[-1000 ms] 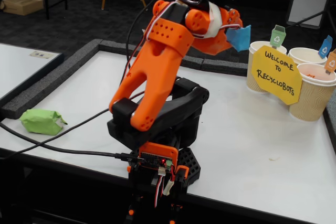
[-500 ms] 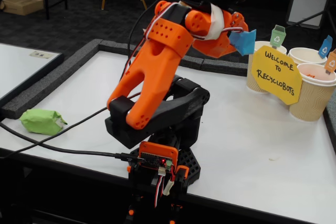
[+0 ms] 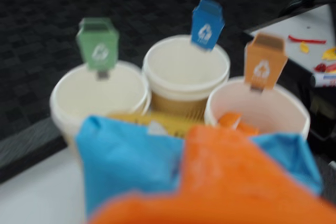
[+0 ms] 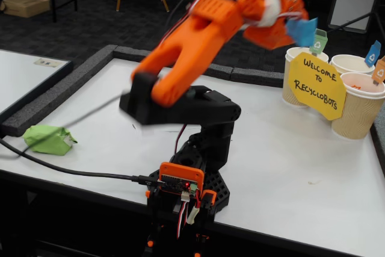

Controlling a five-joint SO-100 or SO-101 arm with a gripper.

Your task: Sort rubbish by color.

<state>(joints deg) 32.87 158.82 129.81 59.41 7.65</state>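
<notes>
- the gripper [image 4: 295, 28] is clamped on the light blue wad [image 3: 126, 163]; in the wrist view the blue paper bulges out on both sides of the orange finger [image 3: 231, 182] that fills the lower frame.
- governing relation: the cup with the blue flag [image 3: 185, 74] lies straight ahead of and below the held wad in the wrist view, in the middle and farthest back of three cups. the cup with the green flag [image 3: 100, 98] sits to its left and the cup with the orange flag [image 3: 262, 111] to its right, both nearer the camera.
- judgement: the wad must be carried forward past the two nearer cups before release; dropped early, it would likely fall on the yellow sign [image 4: 317, 85] or into a wrong cup.
- the wad shows no clear long axis; it is crumpled.
- an orange scrap [image 3: 237, 120] shows inside the orange-flag cup, at its near rim.
- arm pose: in the fixed view the arm [image 4: 192, 46] is reached up and to the right, with the gripper high above the tabletop [image 4: 283, 154] and just left of the cups. the arm is motion-blurred.
- the light green wad [image 4: 48, 139] lies at the far left edge of the tabletop, well apart from the gripper, not yet sorted.
</notes>
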